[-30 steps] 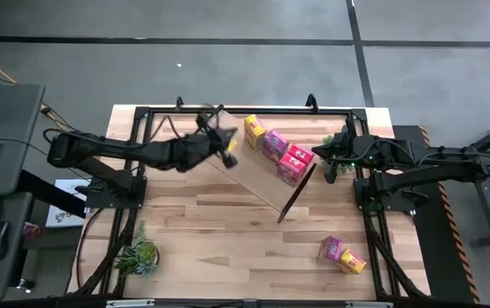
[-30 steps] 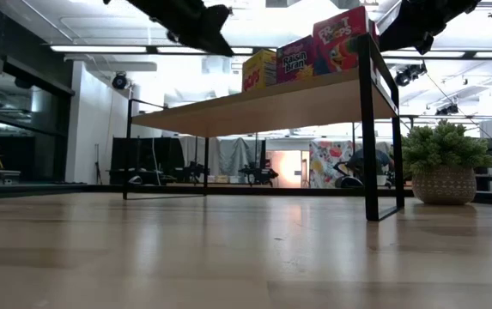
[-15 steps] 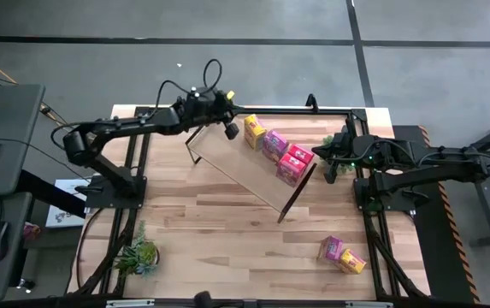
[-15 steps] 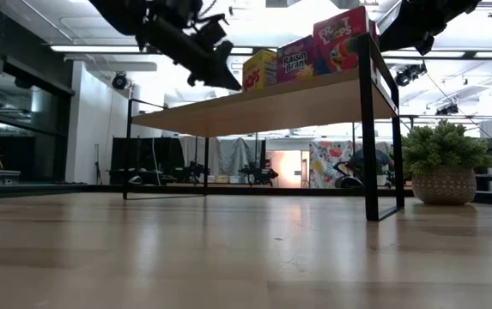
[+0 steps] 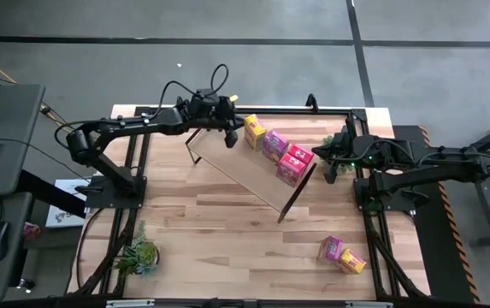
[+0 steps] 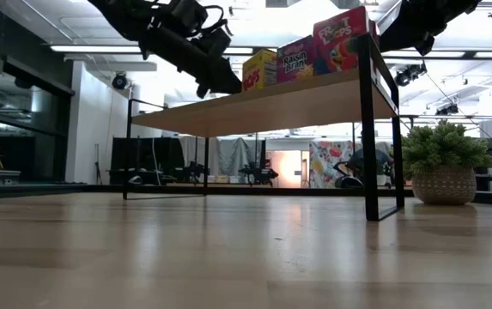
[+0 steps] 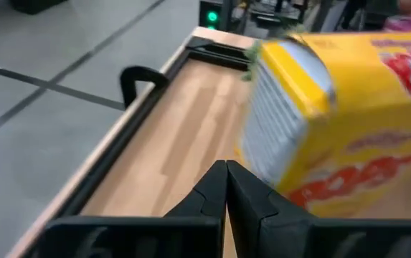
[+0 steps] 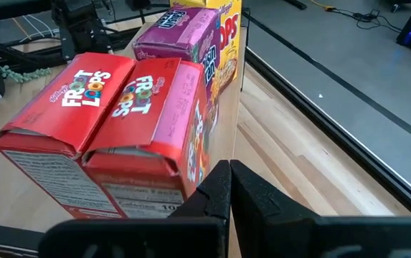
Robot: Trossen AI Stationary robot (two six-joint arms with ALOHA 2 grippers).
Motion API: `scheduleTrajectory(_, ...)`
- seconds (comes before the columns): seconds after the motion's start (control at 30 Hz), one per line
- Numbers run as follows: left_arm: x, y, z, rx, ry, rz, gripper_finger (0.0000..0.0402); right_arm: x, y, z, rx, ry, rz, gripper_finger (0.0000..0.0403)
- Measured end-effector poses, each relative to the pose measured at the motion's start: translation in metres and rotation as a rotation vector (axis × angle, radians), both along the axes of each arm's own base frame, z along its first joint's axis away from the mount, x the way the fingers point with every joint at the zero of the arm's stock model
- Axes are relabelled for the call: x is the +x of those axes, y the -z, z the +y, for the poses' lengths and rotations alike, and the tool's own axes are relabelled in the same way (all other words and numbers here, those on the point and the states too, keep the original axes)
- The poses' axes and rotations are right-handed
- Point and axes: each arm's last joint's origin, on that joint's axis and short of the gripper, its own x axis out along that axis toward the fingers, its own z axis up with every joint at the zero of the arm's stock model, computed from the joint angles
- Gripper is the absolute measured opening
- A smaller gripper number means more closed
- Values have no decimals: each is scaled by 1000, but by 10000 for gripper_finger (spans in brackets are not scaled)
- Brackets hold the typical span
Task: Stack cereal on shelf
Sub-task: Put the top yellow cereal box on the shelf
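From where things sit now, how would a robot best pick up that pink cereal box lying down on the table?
Grip the pink box across its narrow sides, coming straight down from above. It lies flat on the table touching the yellow box, so the fingers probably fit best on the two sides facing away from it.

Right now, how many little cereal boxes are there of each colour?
Yellow cardboard cereal boxes: 2
Pink-magenta cardboard cereal boxes: 2
Red cardboard cereal boxes: 2
Total: 6

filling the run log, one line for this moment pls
left gripper: shut, beside yellow box | shelf: four boxes | right gripper: shut, idle
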Motion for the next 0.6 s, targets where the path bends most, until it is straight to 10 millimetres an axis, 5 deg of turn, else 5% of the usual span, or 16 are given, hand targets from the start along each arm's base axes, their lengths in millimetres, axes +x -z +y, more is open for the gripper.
scheduleTrajectory(0.6, -1, 3, -7, -33, 11, 45, 0, 0, 0, 0, 1, 2, 2, 0)
